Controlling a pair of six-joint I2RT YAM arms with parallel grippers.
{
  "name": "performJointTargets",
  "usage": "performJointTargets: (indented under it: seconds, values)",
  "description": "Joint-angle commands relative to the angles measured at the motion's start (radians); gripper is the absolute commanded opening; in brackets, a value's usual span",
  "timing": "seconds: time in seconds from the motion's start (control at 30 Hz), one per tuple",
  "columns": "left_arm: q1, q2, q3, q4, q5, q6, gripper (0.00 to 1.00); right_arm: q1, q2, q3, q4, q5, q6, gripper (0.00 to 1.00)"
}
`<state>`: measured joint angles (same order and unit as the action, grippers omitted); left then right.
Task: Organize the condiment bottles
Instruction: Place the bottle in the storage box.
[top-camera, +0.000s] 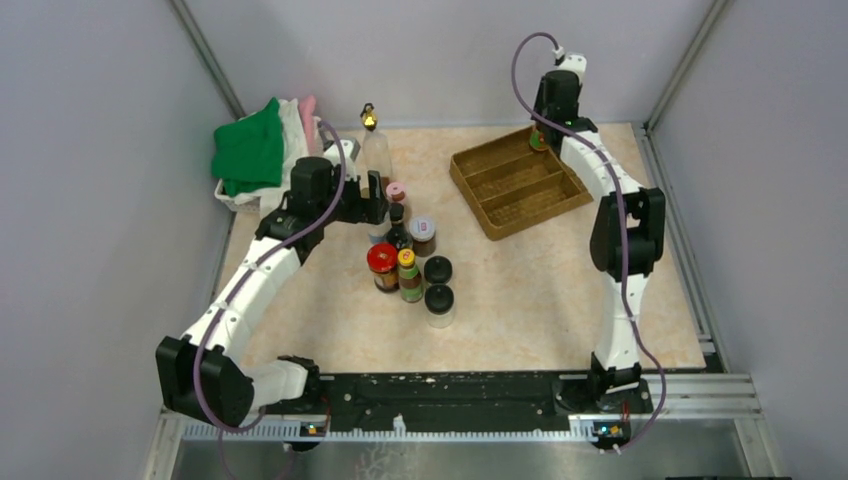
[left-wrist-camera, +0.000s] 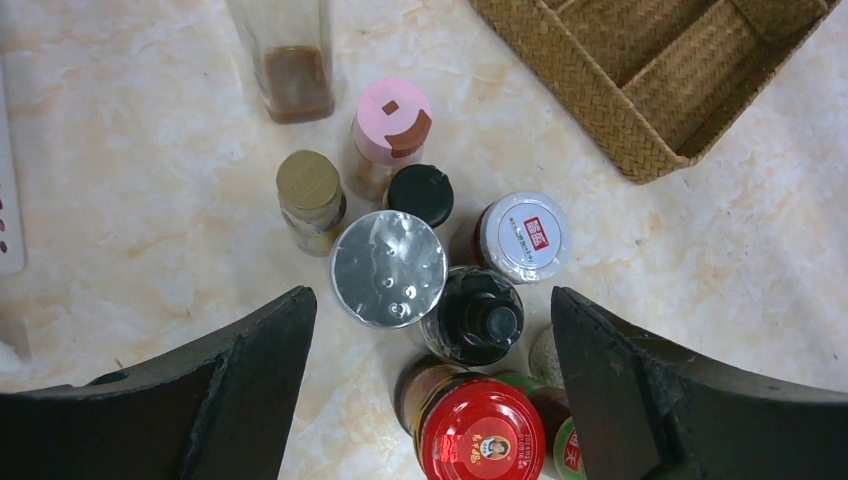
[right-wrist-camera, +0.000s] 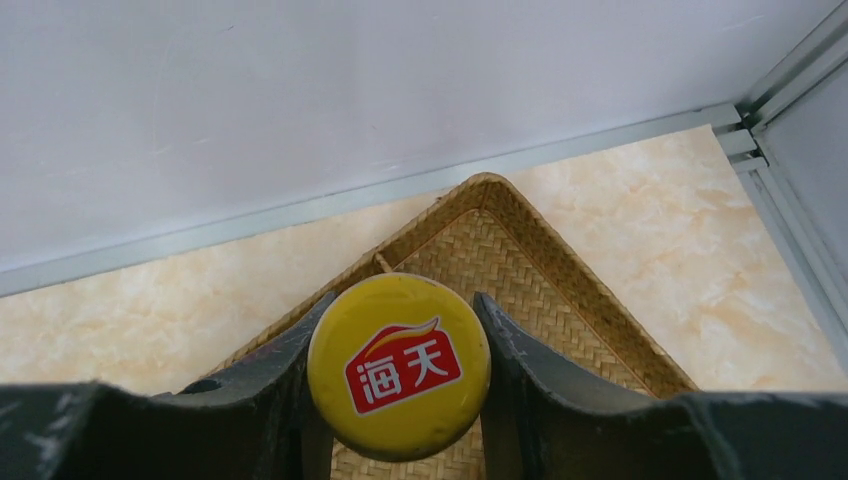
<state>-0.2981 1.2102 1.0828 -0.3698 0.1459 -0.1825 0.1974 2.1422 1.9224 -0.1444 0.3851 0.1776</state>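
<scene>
While clenched on the yellow-capped bottle (right-wrist-camera: 399, 365), fingers flanking the cap, right hand (right-wrist-camera: 400, 330) at the far corner compartment of the tray (right-wrist-camera: 590, 300). Bottle upright, long axis vertical, woven floor straight below; cannot tell whether its base rests there yet. Probably calls for a plain descent and release.

Over the cluster on the table (left-wrist-camera: 120, 180): left hand (left-wrist-camera: 432, 305) spread wide, grasping nothing, above the silver-capped jar (left-wrist-camera: 388, 268) and black-capped bottle (left-wrist-camera: 475, 318), both upright and touching. Clearly the nearer arm for these; tray well apart to the right. Tight neighbours likely to get nudged.
</scene>
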Motion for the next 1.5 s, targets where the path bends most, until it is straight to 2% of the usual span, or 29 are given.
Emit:
performJointTargets:
  seconds: [0.0, 0.17, 0.33, 0.67, 0.9, 1.47]
  values:
    - [-0.018, 0.014, 0.024, 0.017, 0.006, 0.011, 0.93, -0.011, -0.015, 0.054, 0.121, 0.018, -0.019, 0.0]
    - [-0.036, 0.024, 0.021, 0.025, -0.005, 0.01, 0.93, -0.032, 0.002, 0.061, 0.136, 0.04, -0.035, 0.0]
    - [-0.049, 0.042, 0.023, 0.029, -0.018, 0.016, 0.93, -0.046, -0.056, -0.049, 0.278, 0.058, -0.045, 0.0]
    - [-0.064, 0.068, 0.012, 0.04, -0.029, 0.02, 0.93, -0.075, -0.052, -0.042, 0.362, 0.081, -0.088, 0.0]
    - [-0.072, 0.08, 0.009, 0.041, -0.036, 0.02, 0.93, -0.088, 0.009, -0.003, 0.378, 0.06, -0.091, 0.0]
    - [-0.103, 0.082, -0.015, 0.042, -0.056, 0.008, 0.92, -0.092, 0.18, -0.004, 0.586, 0.021, -0.089, 0.0]
